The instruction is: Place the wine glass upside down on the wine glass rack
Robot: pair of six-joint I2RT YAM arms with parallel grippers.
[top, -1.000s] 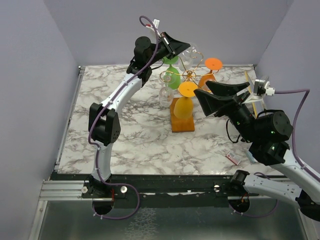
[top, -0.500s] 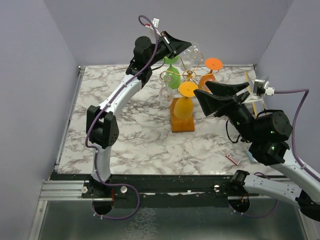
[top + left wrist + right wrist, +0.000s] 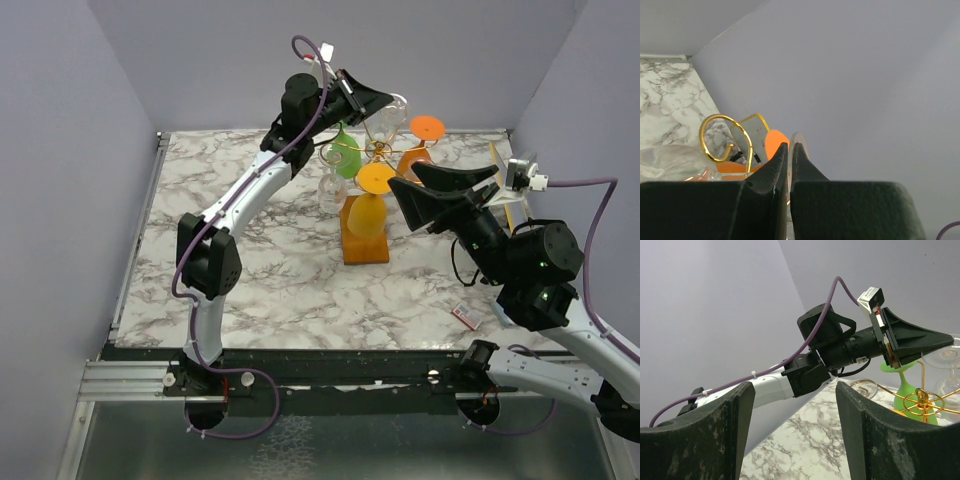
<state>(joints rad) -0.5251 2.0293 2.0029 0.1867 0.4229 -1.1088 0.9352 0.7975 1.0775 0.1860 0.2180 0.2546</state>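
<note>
Wine glass (image 3: 395, 108), clear, is clamped by its foot in the left gripper (image 3: 384, 97), raised beside the gold arms on the far side of the rack (image 3: 377, 150). It looks not yet hung; its stem must be slid into a free arm. Right gripper (image 3: 402, 174) hangs wide, empty.

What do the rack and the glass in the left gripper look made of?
The wine glass rack: shiny gold wire, likely metal, on a matte brown base, seemingly wood. The wine glass in the left gripper: colourless, see-through; glass or clear plastic.
</note>
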